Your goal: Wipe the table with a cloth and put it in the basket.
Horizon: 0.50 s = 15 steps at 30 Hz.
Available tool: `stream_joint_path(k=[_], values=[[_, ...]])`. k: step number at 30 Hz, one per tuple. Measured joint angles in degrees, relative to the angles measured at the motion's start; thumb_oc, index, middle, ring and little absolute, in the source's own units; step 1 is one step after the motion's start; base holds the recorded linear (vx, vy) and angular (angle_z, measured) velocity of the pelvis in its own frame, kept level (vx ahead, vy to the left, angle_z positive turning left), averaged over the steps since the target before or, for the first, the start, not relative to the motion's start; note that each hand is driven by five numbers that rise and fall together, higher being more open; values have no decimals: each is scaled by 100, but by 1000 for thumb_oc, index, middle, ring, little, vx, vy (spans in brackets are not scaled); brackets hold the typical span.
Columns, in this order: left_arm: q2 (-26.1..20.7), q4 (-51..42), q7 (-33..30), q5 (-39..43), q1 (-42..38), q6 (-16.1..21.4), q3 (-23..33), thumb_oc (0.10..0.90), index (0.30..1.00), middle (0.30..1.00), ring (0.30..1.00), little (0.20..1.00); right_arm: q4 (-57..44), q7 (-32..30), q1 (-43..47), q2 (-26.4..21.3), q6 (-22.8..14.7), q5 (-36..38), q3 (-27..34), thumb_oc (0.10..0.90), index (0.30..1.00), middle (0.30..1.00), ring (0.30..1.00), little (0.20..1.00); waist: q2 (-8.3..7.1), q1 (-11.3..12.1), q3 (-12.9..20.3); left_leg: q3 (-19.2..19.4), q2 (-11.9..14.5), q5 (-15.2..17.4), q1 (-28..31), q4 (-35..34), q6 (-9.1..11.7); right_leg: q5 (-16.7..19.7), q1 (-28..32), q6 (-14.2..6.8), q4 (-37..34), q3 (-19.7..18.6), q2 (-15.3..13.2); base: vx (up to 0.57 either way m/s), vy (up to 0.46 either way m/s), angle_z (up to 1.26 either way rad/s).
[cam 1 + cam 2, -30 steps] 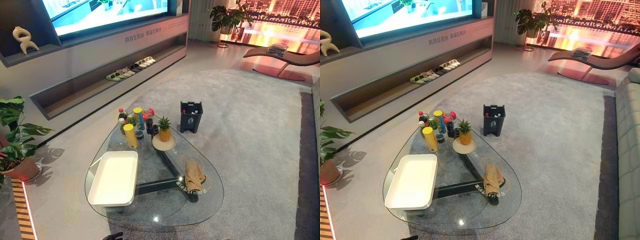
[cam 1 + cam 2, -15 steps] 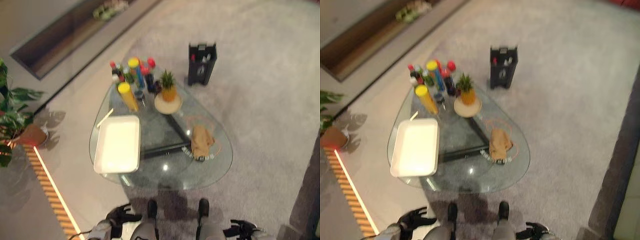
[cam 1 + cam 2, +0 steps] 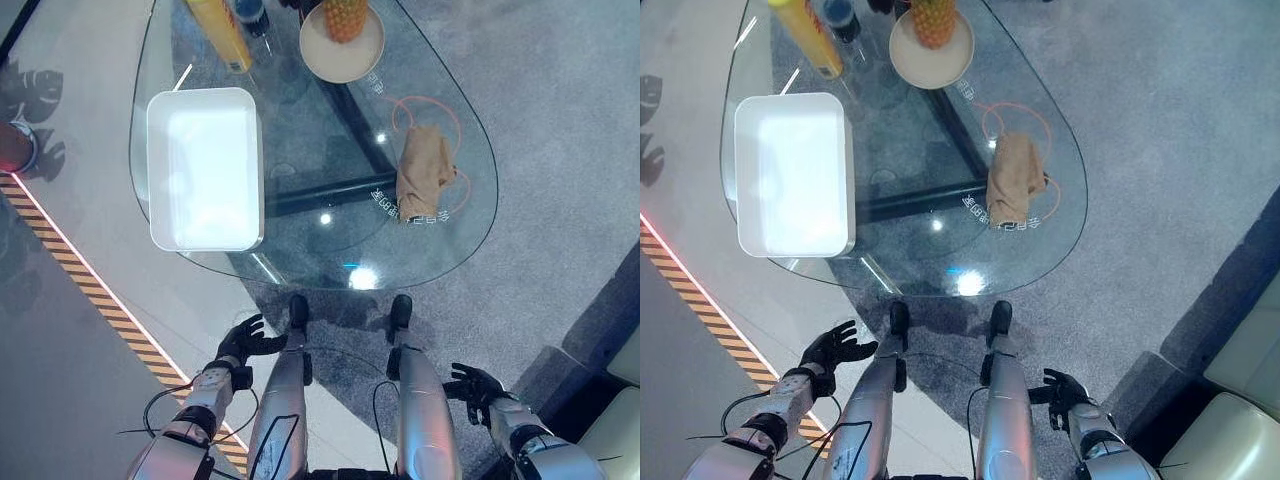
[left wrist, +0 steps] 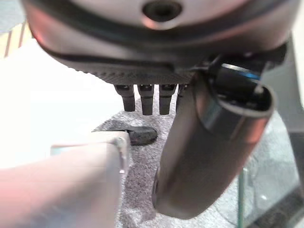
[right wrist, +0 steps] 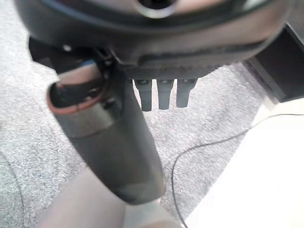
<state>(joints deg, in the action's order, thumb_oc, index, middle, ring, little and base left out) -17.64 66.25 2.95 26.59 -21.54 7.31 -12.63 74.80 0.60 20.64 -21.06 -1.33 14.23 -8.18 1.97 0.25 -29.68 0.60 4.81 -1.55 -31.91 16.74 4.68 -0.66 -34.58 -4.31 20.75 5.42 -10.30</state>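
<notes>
Fingers [image 3: 252,330] spread, empty; pineapple plate [image 3: 342,50], bottle [image 3: 222,35] beyond cloth [image 3: 424,172].

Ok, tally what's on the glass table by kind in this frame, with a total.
Cloth: 1
White tray: 1
Plate: 1
Pineapple: 1
Yellow bottle: 1
Dark cup, cut off at the far edge: 1
Total: 6

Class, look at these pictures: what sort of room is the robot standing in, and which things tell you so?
Most likely a living room or a showroom set up as one. A low glass coffee table stands on grey carpet; on it lie a tan cloth, a white tray and a pineapple on a plate. A pale cushioned seat sits alongside.
</notes>
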Motion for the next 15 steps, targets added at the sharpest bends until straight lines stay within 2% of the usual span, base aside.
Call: stream_joint_path(k=[2,6,15], values=[[-54,-3,-3,206,-41,47,14,800,900,900,900,900,-70,-166,92,6,-155,25,3,800,900,900,900,900,9,-18,-20,-69,12,181,-402,426,47,-139,-406,26,451,-34,9,0,-14,2],[-60,5,-6,439,-13,45,44,800,900,900,900,900,-150,-305,121,13,-251,123,5,800,900,900,900,900,14,-26,-47,-112,56,298,-587,777,70,-265,-634,91,862,-112,43,10,-1,-3],[-62,57,-10,632,14,59,277,800,900,900,900,900,-182,-309,118,17,-333,168,8,800,900,900,900,900,14,-26,-47,-176,83,302,-655,838,73,-265,-688,90,907,-104,101,0,0,0]])
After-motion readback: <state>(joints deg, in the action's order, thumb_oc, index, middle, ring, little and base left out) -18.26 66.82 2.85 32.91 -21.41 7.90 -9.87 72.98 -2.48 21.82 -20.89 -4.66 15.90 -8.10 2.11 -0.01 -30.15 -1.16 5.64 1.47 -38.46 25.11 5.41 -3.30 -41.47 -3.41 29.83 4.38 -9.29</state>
